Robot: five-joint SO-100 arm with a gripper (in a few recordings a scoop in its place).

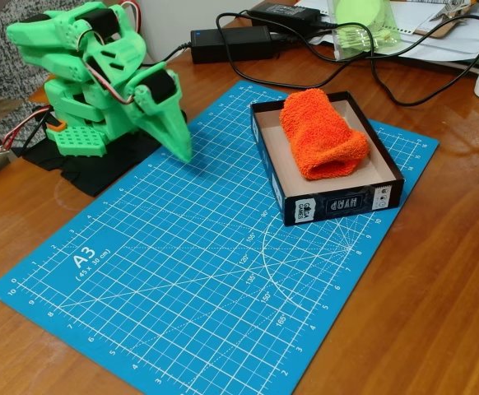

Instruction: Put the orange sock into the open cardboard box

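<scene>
As seen from the fixed view, largest first:
Cutting mat (182,271): blue, gridded, spans frame centre.
Arm (91,74): green, folded, upper left.
Open cardboard box (338,202): right of centre, on mat.
Orange sock (322,132): lying inside box.
Gripper (178,140): fingers together, clenched, holding nothing, tip down at mat's upper-left edge.

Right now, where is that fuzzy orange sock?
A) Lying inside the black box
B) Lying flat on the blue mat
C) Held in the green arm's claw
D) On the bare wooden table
A: the orange sock lies inside the open cardboard box, one end resting on the far wall, while the green gripper is folded down on the blue cutting mat, apart from it.
</scene>
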